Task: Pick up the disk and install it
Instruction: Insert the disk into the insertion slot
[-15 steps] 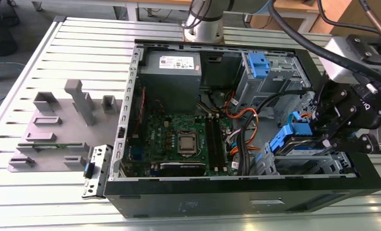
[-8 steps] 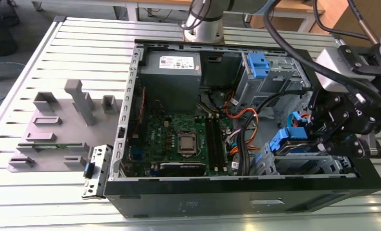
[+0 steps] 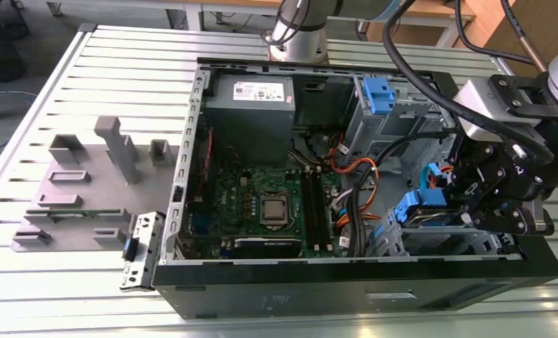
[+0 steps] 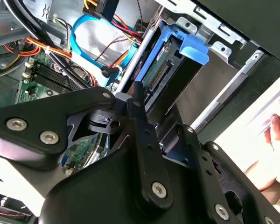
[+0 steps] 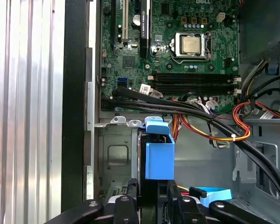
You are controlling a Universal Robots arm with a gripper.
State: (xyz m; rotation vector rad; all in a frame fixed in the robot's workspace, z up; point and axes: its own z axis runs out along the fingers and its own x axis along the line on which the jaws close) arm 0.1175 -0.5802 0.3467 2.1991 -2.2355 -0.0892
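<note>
The disk [image 3: 413, 208] stands on edge in the drive cage at the corner of the open computer case [image 3: 354, 282] on the exterior view's right; its blue rails show beside the black gripper [image 3: 476, 204]. In the first wrist view the disk's blue rail [image 5: 158, 156] rises between the two fingers of the gripper [image 5: 154, 207], which close against the disk's sides. In the second wrist view the disk [image 4: 161, 77], with its connector edge and blue tab, sits in the metal bay just beyond the gripper [image 4: 142, 116].
Inside the case lie the green motherboard [image 3: 270, 204], a grey power-supply box [image 3: 251, 105], a second blue caddy [image 3: 377, 95] and bundles of cables [image 3: 349, 190]. Grey fixture blocks [image 3: 82, 183] stand on the slatted table. A person's hand [image 4: 275, 135] rests beside the case.
</note>
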